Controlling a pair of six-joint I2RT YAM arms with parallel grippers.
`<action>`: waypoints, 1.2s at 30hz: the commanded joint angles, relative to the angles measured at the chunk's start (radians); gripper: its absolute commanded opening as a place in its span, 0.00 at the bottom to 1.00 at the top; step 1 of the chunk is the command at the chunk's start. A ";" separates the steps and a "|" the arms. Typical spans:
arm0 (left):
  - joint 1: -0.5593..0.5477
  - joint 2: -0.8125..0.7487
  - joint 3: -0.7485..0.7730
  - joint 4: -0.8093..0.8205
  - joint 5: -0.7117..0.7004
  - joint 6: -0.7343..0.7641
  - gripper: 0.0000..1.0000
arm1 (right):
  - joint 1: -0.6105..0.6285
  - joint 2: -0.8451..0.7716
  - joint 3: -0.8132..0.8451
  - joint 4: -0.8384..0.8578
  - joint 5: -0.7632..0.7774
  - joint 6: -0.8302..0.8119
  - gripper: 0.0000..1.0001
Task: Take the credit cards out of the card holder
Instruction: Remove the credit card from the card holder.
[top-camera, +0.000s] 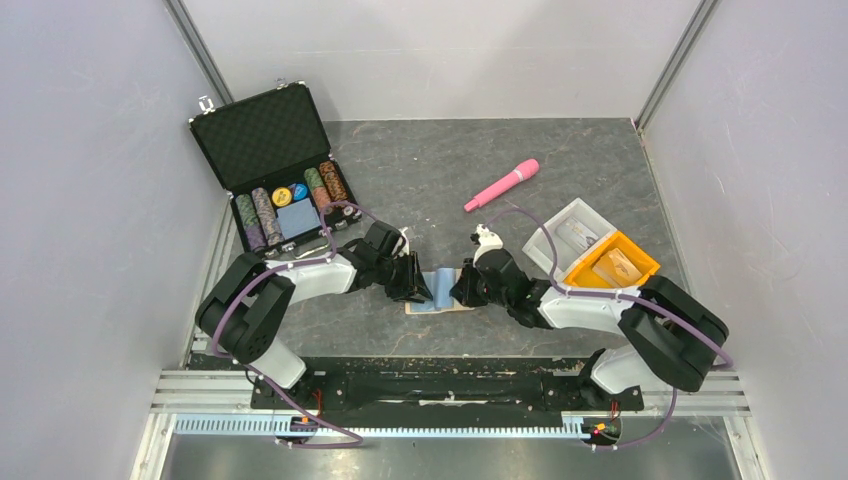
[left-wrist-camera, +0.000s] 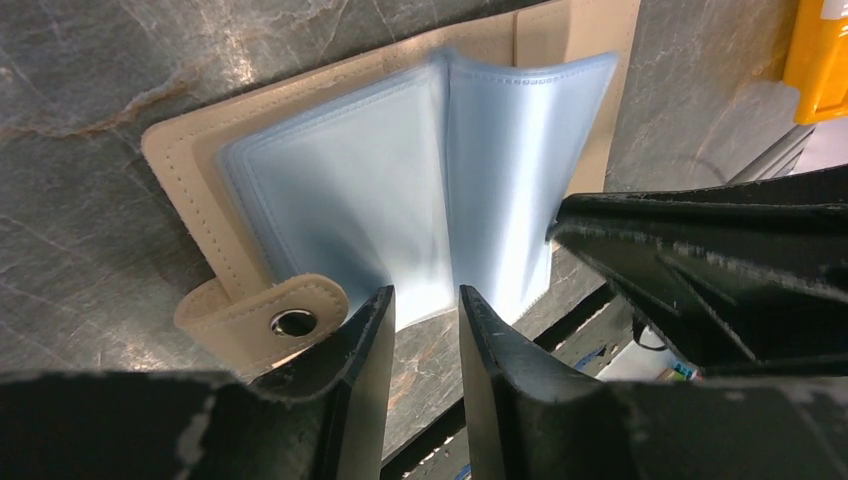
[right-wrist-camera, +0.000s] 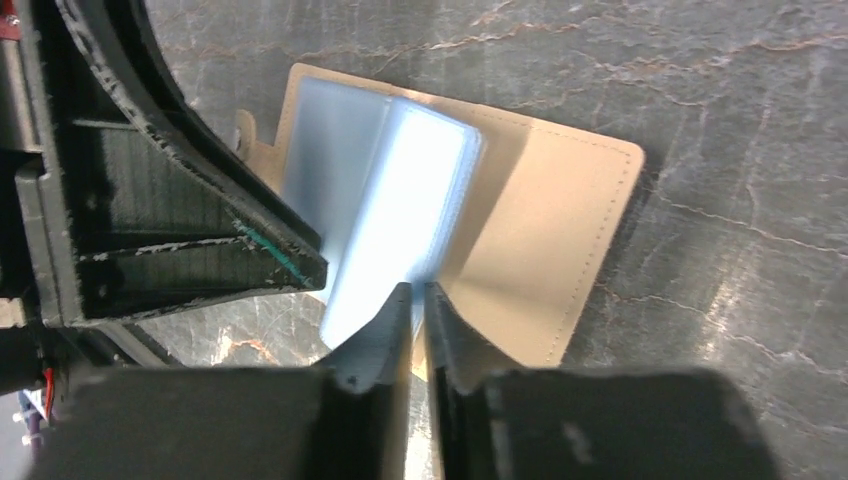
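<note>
The card holder (top-camera: 441, 293) lies open on the grey table between both grippers: tan cover (left-wrist-camera: 190, 165) (right-wrist-camera: 560, 230), snap tab (left-wrist-camera: 265, 318), pale blue sleeves (left-wrist-camera: 400, 190) fanned upward. My left gripper (top-camera: 418, 285) (left-wrist-camera: 425, 296) stands open at the holder's near edge, with bare table showing between its fingers. My right gripper (top-camera: 463, 285) (right-wrist-camera: 418, 290) is nearly closed, pinching the lower edge of a raised blue sleeve (right-wrist-camera: 400, 220). The credit cards are hidden; none shows plainly in the sleeves.
An open black poker-chip case (top-camera: 262, 135) stands at the back left. A pink wand (top-camera: 502, 185) lies behind the holder. A clear tray (top-camera: 570, 232) and an orange tray (top-camera: 640, 262), with a flat tan thing (top-camera: 616, 267) inside, sit at right. Grey walls enclose the table.
</note>
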 joint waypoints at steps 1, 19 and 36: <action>0.000 -0.034 -0.016 -0.030 0.010 -0.036 0.39 | -0.024 -0.049 0.016 -0.075 0.095 -0.030 0.01; 0.090 -0.158 -0.014 -0.230 -0.217 -0.029 0.52 | -0.042 -0.137 0.078 -0.179 0.118 -0.090 0.36; 0.092 -0.074 -0.032 -0.075 -0.161 -0.012 0.23 | 0.020 -0.106 0.096 -0.124 0.104 -0.076 0.35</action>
